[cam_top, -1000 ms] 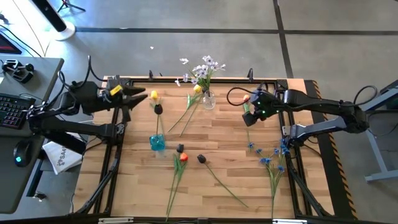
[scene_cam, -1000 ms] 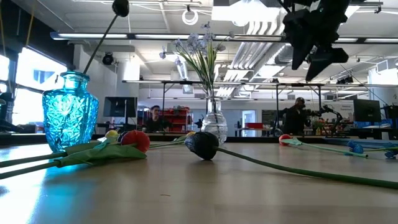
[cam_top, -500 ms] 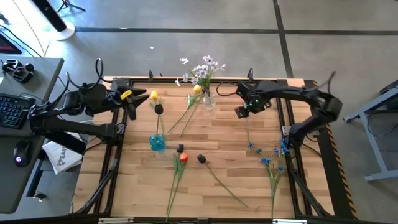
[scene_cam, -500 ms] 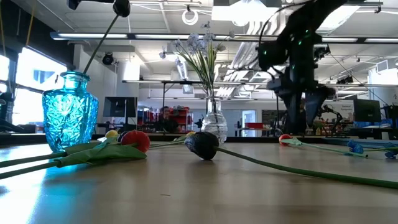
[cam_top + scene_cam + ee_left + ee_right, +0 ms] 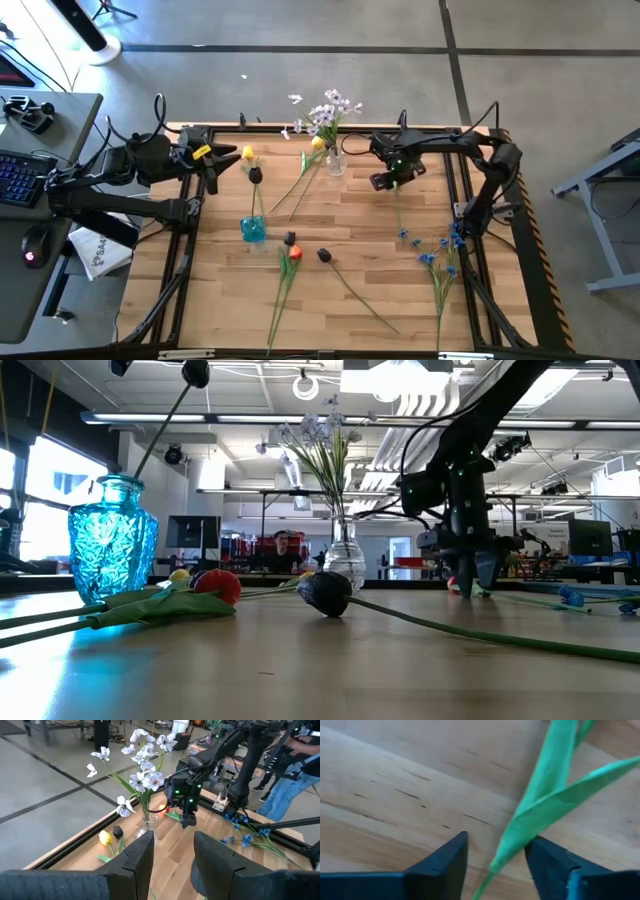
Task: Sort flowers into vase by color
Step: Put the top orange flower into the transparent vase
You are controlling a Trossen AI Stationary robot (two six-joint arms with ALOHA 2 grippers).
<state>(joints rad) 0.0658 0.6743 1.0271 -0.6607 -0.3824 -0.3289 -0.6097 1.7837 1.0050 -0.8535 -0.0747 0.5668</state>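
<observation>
My right gripper (image 5: 388, 182) points straight down at the far right of the table. It is open, with its fingers on either side of the green leaf and stem (image 5: 540, 815) of an orange-red tulip (image 5: 458, 584) that lies flat on the wood. My left gripper (image 5: 172, 862) hangs open and holds nothing, high over the table's far left. A blue vase (image 5: 252, 229) holds a dark purple tulip (image 5: 255, 175). A clear vase (image 5: 335, 160) holds white-lilac sprigs (image 5: 330, 108). Yellow tulips (image 5: 247, 154), dark tulips, a red one (image 5: 293, 253) and blue blossoms (image 5: 432, 250) lie on the table. My right gripper comes from above with its fingers across the tulip's leaf and stem (image 5: 520, 840), which lie flat on the table between them. Whether either finger (image 5: 547, 862) touches the leaf I cannot tell.
A dark frame rail (image 5: 300, 128) runs round the table's edges. Bare wood (image 5: 350, 215) lies in the middle, between the vases and the loose flowers. People stand in the room beyond the far edge.
My right gripper has come down from high above the table and gone toward the table's left. It has tipped to point straight down, and its fingertips now stand at the tabletop over the orange-red tulip's stem. The flowers lie as before.
</observation>
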